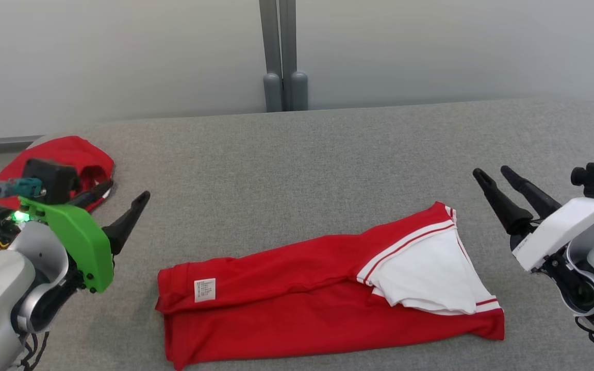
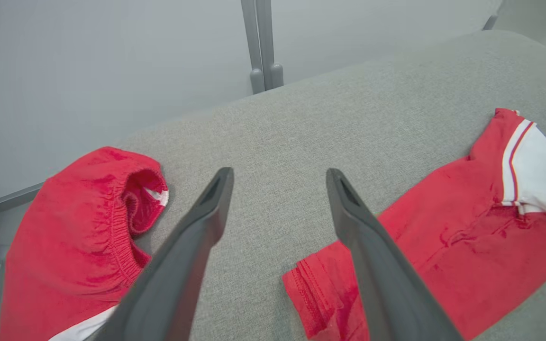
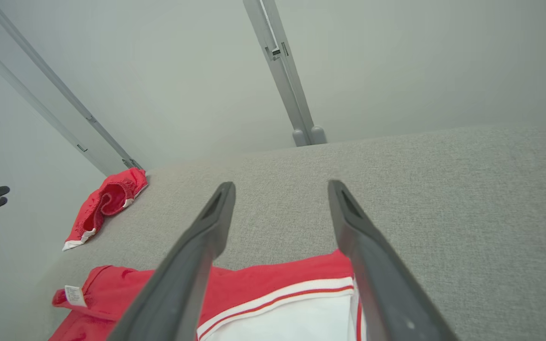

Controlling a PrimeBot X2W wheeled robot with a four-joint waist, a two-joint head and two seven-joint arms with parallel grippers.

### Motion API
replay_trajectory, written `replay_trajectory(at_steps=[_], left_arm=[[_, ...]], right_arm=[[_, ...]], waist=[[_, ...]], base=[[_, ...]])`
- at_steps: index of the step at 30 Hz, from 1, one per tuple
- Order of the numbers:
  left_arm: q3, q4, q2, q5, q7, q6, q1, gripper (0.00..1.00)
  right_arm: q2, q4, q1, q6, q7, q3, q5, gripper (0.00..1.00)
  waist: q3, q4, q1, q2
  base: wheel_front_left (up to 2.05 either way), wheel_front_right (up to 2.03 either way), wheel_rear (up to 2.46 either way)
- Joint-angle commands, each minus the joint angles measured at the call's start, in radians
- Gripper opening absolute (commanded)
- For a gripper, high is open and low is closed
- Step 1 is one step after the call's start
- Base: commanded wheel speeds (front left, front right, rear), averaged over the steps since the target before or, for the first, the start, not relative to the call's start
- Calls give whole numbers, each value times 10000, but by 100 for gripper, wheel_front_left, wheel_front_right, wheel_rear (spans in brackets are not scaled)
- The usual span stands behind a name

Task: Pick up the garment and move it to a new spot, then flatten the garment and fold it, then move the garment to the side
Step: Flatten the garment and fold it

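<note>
A red garment with white panels and a white label [image 1: 323, 288] lies folded lengthwise on the grey table, near the front middle; it also appears in the left wrist view [image 2: 448, 227] and the right wrist view [image 3: 273, 298]. My left gripper [image 1: 121, 203] hovers open to the garment's left, above the table, holding nothing [image 2: 277, 177]. My right gripper [image 1: 493, 172] hovers open to the garment's right, its fingers apart and empty [image 3: 280, 187].
A second red garment with an elastic waistband [image 1: 65, 159] lies crumpled at the table's far left corner [image 2: 78, 237] [image 3: 104, 203]. The grey padded table [image 1: 302, 170] ends at a pale wall with a grey vertical post [image 1: 279, 51].
</note>
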Motion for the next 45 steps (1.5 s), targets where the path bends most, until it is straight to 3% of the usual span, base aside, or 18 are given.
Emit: replay_trajectory(at_steps=[1,4,10,13,16,21,28,35,45], left_arm=[[191,-226,161,281,-619,428,342,100],[467,-711,319,642,-1789,1351,877,100],[1502,-1509,147,804,-3789,3442,2526,100],[2660,-2027,-396,1326,-3928,4010,3369,100],[4433,-2673,-1435,2726,-3903,4398,4746,100],[6358,-3153,-3193,4739,-3899,3902,6556,100],[7875,-2678,-5066,6064,-3902,2278,7798,100],[8824,-2150,-6044,6905,-3902,1077,7889,100],[9301,-1633,-6821,7693,-3904,-181,7428,100]], right_arm=[[174,64,309,5,-232,-354,-198,100],[492,116,718,5,-357,-1399,-798,100],[1979,-631,2394,5,-356,-4738,-3127,100],[2864,-1111,3367,5,-358,-5994,-4219,100],[3575,-1514,4272,5,-360,-6973,-5010,100],[4313,-1631,5051,5,-360,-7511,-5718,100],[4469,-1218,5298,5,-362,-7573,-6340,100],[4382,-424,4840,5,-361,-7359,-6475,100],[4430,2223,2843,5,1707,-6468,-6040,100]], waist=[[-26,4,1,0],[-48,-3,1,0],[-34,-58,1,0],[17,-5,1,0],[72,51,1,0],[118,51,1,0],[123,120,1,0],[90,237,1,0],[335,559,1,0]], base=[[0,0,0],[0,0,0],[0,0,0],[0,0,0],[0,0,0],[0,0,0],[0,0,0],[0,0,0],[0,0,0]])
